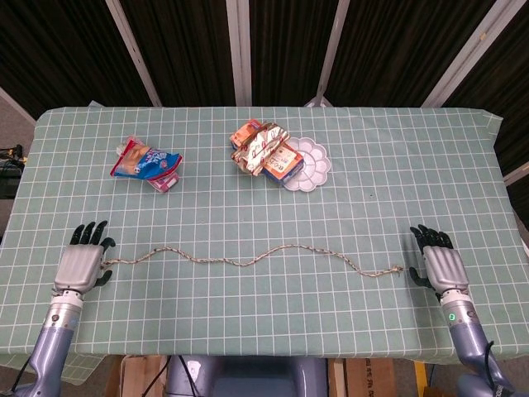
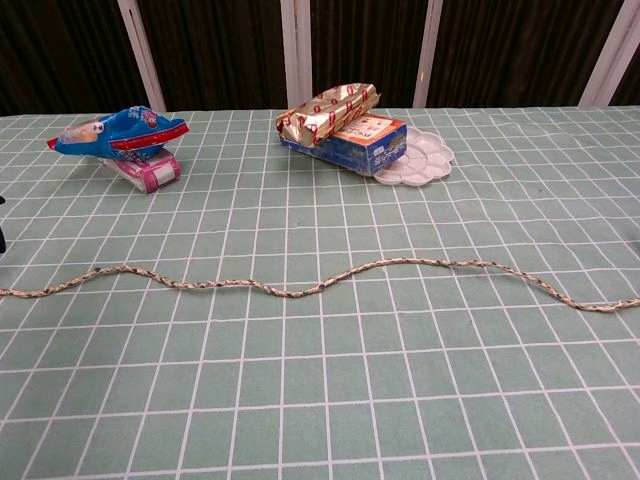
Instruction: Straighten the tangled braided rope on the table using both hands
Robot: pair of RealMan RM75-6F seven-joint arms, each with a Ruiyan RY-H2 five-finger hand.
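Two hands flank one braided rope [image 1: 256,260], which lies across the near part of the green checked tablecloth [image 1: 372,190] with its long axis running left to right, from hand to hand. The rope has a small knot at its right end and is slack: it shows shallow waves in both views, rising slightly near the middle and dipping toward its right end.

Left hand [image 1: 81,263]: palm down on the cloth, fingers spread, nothing seen held. The rope's left end lies just beside the inner edge of this hand; whether it touches a finger cannot be told.

Right hand [image 1: 441,265]: palm down, fingers spread, holding nothing. The rope's right end stops just short of this hand, with a visible gap of cloth between them.

Judgement: each end lies inboard of its own hand, so any further move turns on each hand reaching inward along the rope's axis to its nearer end, then drawing outward. The left hand is the closer to its end. The task appears unfinished, with both ends to grasp again and the waves to take out.

Away from the work, at the far side: a blue snack bag [image 1: 145,161], a gold-wrapped packet [image 1: 258,145] on a box, and a white paint palette [image 1: 310,164], all well apart from the rope.
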